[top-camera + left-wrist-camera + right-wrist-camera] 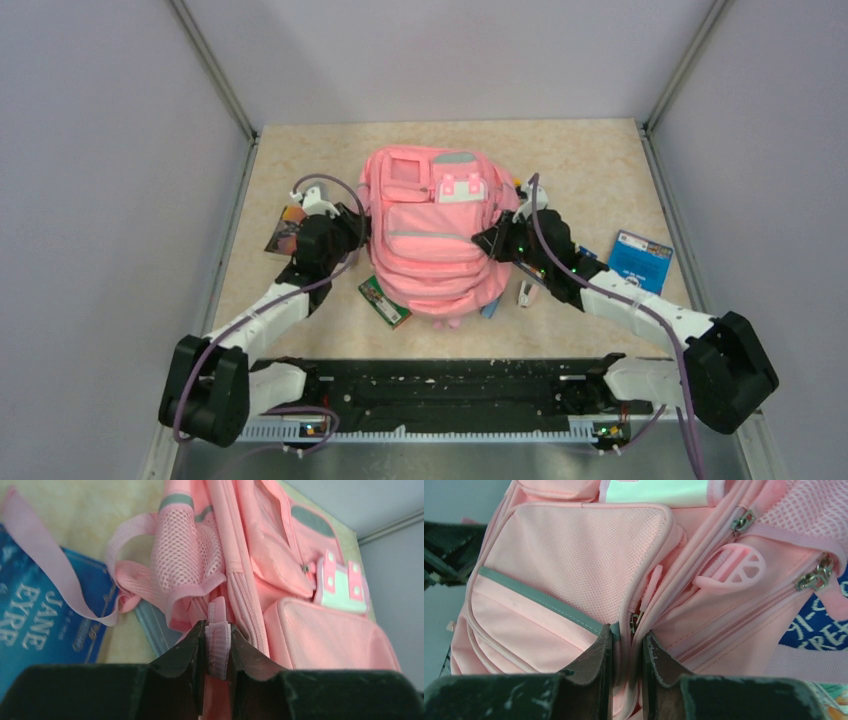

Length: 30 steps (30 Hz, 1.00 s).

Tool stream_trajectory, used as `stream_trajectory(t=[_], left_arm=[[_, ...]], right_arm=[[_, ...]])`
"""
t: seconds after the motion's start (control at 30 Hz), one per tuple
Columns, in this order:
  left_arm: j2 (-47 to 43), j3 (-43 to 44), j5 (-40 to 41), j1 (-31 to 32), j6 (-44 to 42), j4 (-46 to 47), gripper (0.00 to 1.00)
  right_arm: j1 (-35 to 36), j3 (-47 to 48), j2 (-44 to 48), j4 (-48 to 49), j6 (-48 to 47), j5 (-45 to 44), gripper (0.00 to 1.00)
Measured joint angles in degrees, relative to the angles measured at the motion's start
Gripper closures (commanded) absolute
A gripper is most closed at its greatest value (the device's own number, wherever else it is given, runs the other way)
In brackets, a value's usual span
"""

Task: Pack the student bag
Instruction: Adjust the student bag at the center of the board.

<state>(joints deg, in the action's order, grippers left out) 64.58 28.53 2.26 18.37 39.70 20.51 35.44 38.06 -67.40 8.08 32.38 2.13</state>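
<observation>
- Left gripper [218, 630], what's it on?
- Nearly closed, pinching a pink webbing tab [219, 609] on the left side of the student bag [435, 235], just beside its mesh pocket [187, 560]. Blue Jane Eyre book [30, 625] lies left of the bag, with a loose strap across it.
- Bag pose?
- On the table [580, 160] between my two grippers, front face up. Long axis runs from the arm bases toward the far wall, and the white-pink patch [460, 187] end points away from me. Can't tell if any zip is open.
- Right gripper [628, 635]?
- Narrow gap, fingers either side of a zip seam on the bag's right side, slider [634, 622] between them. Looks gripped, I'd say.
- Step?
- Opening the bag, my call. Packing not started by the look: a blue booklet [640, 258] lies well right of the bag.
- Next?
- Left lets go of the side. Right drags the slider along its track, fabric taut, without slipping off the pull.
</observation>
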Motion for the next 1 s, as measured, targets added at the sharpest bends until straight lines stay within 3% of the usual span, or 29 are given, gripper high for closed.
stream_trajectory(t=[0.1,0.13,0.2,0.27,0.37,0.57,0.7,0.87,1.0], left_arm=[[5.22,4.5,-3.13,-4.02,-2.56,2.05,0.72],[7.02,6.21,-3.74,-4.79,-3.89,2.43,0.64],[9.9,9.29,-5.01,-5.44,-6.49,3.04,0.41],[10.71,11.17,-5.53,-5.44,-9.38,3.04,0.27],[8.94,11.67,-3.78,-5.4,-13.22,1.53,0.17],[-1.14,11.65,-0.22,-3.91,-20.0,-5.38,0.16],[-6.97,11.82,-0.04,4.9,-25.42,-9.18,0.16],[-6.36,12.63,-6.34,14.56,-30.38,-15.47,0.16],[-1.64,15.74,-8.68,21.49,-34.71,-23.15,0.15]], right_arm=[[3.26,-1.46,-2.47,3.37,2.58,-3.06,1.0],[4.04,-1.6,-3.91,3.98,3.06,-3.56,0.9],[5.35,-1.62,-6.97,4.28,3.39,-3.65,0.59],[6.29,-1.62,-8.09,3.26,2.4,-3.28,0.33],[7.26,-0.85,-6.78,0.2,-0.31,-2.69,0.16],[5.53,2.93,1.88,-5.77,-6.86,-4.94,0.1],[-2.64,3.74,5.57,-6.86,-8.79,-3.63,0.1],[-12.79,2.73,5.68,-8.26,-11.37,0.63,0.11],[-16.87,0.98,5.44,-9.03,-12.92,4.07,0.11]])
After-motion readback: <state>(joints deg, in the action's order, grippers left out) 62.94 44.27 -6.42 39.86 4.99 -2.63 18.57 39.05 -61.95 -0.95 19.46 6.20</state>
